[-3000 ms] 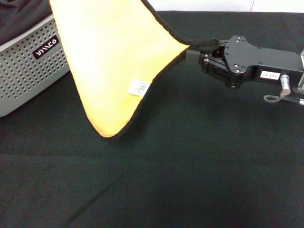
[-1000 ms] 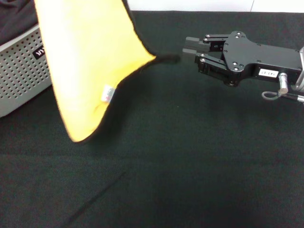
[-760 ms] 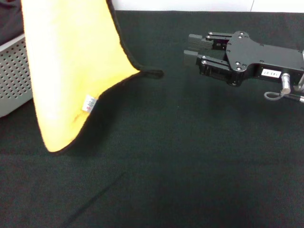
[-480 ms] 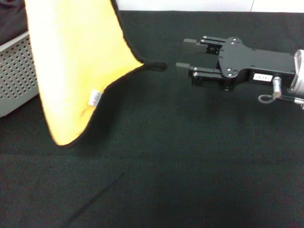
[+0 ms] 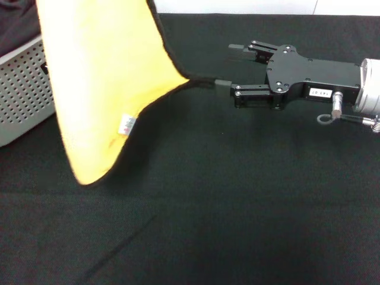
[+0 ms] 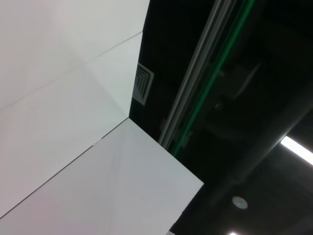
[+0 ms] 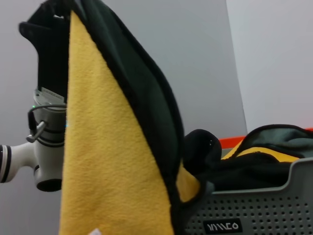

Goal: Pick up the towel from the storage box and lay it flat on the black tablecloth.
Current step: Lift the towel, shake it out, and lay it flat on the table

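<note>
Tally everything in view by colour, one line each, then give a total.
Yellow-orange: 1, the towel, hanging above the cloth.
Grey: 1, the storage box.
Black: 4, the black tablecloth, the dark cloth in the storage box, the right gripper and the left gripper holding the towel's top.
Total: 6.

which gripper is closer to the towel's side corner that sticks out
Right. The right gripper is open right at that corner of the towel, one finger about touching it. The left gripper holds the towel's top, high above.
</note>
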